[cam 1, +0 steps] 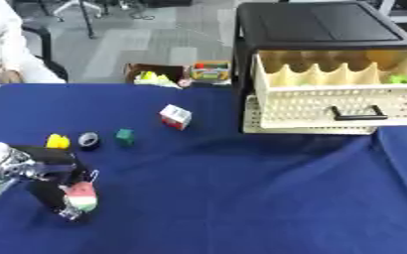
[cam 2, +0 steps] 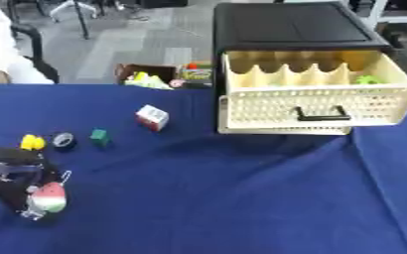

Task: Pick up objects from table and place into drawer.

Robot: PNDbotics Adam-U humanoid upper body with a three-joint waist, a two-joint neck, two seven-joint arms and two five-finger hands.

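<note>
One drawer unit (cam 1: 328,30) sits at the far right of the blue table (cam 1: 241,198), black shell with two cream drawers. The upper drawer (cam 2: 315,96) is pulled out, and the lower one pokes out just a bit under it. Something green (cam 2: 369,79) is already lying in the open drawer's right end, so I'd say the job is started but mostly still to do.

One left hand (cam 1: 59,191) is in view at the near left, fingers curled round a red, white and green watermelon-slice toy (cam 1: 83,196), down low at the cloth. Can't tell if the toy is off the table yet. The right hand doesn't show anywhere.

Four loose things are still on the cloth, well away from the drawer:
- one red and white box (cam 1: 175,117), closest to the middle
- one green block (cam 1: 124,137) left of that
- one small dark roll (cam 1: 88,140), looks like tape
- one yellow piece (cam 1: 57,142), furthest left

So that's five items left to move, counting the one being held. Next up is probably carrying the toy across to the open drawer.
</note>
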